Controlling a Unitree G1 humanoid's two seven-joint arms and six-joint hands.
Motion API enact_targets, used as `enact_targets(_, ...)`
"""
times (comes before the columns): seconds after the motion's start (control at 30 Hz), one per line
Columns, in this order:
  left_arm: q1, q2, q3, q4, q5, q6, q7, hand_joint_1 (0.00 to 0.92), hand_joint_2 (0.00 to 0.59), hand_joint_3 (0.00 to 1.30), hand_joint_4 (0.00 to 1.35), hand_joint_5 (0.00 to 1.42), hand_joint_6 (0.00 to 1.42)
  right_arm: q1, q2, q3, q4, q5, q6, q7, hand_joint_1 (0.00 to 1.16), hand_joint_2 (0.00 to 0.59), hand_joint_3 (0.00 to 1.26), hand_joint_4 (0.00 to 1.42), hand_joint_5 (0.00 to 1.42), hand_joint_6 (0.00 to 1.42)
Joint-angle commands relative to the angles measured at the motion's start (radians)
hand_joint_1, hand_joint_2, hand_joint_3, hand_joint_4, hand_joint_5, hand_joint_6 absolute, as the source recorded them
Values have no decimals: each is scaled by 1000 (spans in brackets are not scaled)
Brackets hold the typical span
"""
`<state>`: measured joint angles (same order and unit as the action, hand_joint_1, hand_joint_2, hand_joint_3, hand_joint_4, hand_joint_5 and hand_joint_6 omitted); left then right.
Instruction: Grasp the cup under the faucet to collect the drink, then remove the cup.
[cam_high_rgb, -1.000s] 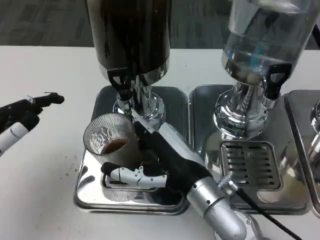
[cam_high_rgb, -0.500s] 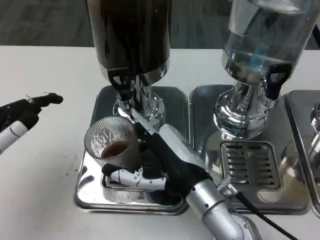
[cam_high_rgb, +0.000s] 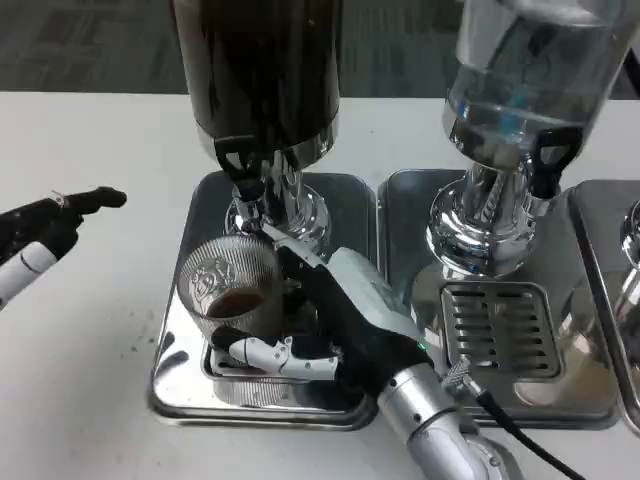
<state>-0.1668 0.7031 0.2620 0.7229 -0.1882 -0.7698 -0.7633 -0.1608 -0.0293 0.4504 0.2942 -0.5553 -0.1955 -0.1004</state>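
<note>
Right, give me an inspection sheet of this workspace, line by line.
Surface: white table, a few dark specks near the tray's left edge.
Job's things: ribbed clear cup with brown drink at its bottom, standing on the steel drip tray below the black faucet of the dark drink dispenser.
Clutter: nothing seen.
Hands: right hand wraps the cup, fingers curled round its side; left hand off to the left above the table, holding nothing, fingers partly curled.
Cables: black cable running from the right wrist.
Surroundings: water dispenser on a second tray with a slotted grate; dark carpet behind.
</note>
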Motion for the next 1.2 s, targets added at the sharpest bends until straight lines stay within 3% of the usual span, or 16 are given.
enact_targets(0.03, -5, 18, -5, 2, 1, 8, -7, 0, 203, 260, 122, 98, 109, 18, 2, 12, -19, -15, 4, -22, 574, 196, 128, 97, 297, 477)
enact_targets(0.33, -26, -4, -35, 5, 2, 0, -40, 0, 205, 259, 120, 98, 109, 30, 5, 8, -26, -5, 0, -34, 576, 197, 188, 172, 366, 549)
enact_targets(0.63, -88, -48, -105, 31, 19, -7, -48, 0, 217, 243, 114, 98, 109, 45, 5, 3, -49, -12, 11, -55, 576, 197, 225, 256, 416, 597)
enact_targets(1.2, -99, -48, -130, 59, 20, -15, -44, 0, 221, 230, 110, 97, 121, 46, 6, 6, -52, -13, 13, -81, 567, 206, 294, 363, 498, 674)
